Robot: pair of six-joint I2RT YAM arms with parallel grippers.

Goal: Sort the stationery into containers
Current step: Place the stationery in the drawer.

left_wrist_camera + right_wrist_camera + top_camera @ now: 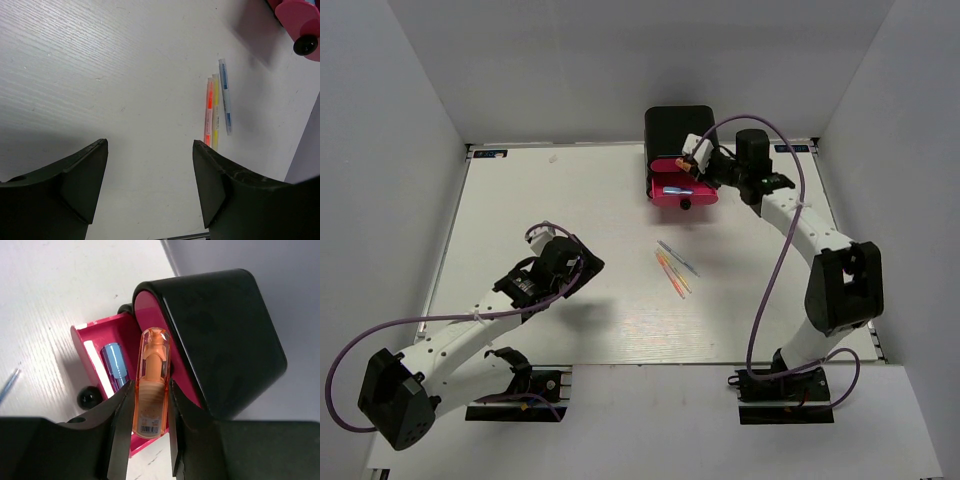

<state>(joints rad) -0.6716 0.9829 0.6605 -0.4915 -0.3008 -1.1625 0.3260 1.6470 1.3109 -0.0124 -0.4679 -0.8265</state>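
1. The surface is a white table (570, 200) with a faint wood grain. Plain pale grey walls (410, 120) close it in on three sides.
2. A black rounded cabinet (678, 125) stands at the far edge, right of centre. One pink drawer (705, 198) is pulled out toward the arms, with its black knob (686, 204) at the front.
3. The right gripper (148, 390) hangs over that open drawer. Its fingers are clamped on a stubby orange marker (151, 365), gripping the lower half with the barcode end nearest the camera.
4. Inside the drawer lies a blue marker (114, 365). Beside it is a white strip (94, 356), possibly a divider or another item; the view does not settle which.
5. Three thin pens lie mid-table, well apart from the drawer. An orange-pink pen (208, 110) and a yellow pen (215, 112) touch side by side, and a blue pen (225, 95) sits just beside them, angled slightly off.
6. The left gripper (150, 144) hovers low over bare table near the pens. Its fingers are spread wide and hold nothing.
7. Hidden or cut off:
   - From above, the cabinet's top and the right arm cover the rest of its front.
   - At the right wrist, the fingers block the drawer's near end.
   - The pens' far tips blur in the overhead view.
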